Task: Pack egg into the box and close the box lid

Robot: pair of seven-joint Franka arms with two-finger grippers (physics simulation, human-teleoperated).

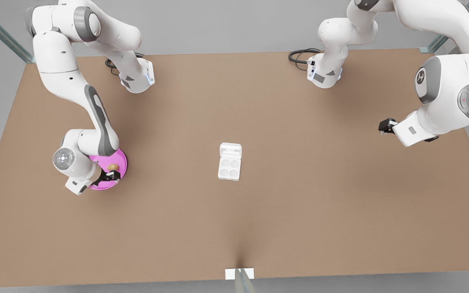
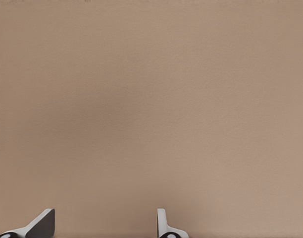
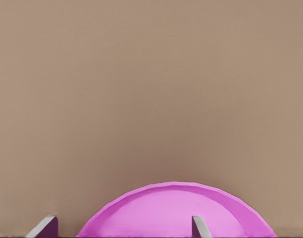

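Note:
The tan-brown egg (image 1: 113, 167) lies on a round pink plate (image 1: 121, 160) at the front view's left. My right gripper (image 1: 110, 176) hangs low over the plate right beside the egg, open, nothing held; its tips (image 3: 122, 227) stand apart over the plate's rim (image 3: 171, 198). The white box (image 1: 229, 167) sits mid-table with its four cups bare. The box lid (image 1: 230, 151) lies flat, folded open on the far side. My left gripper (image 1: 387, 126) waits raised at the front view's right, open (image 2: 103, 225) over bare table.
The brown table (image 1: 299, 203) stretches wide between plate and box. Both arm bases (image 1: 136, 79) (image 1: 324, 75) stand at the far edge with black cables. A small white marker (image 1: 239, 274) sits at the near edge.

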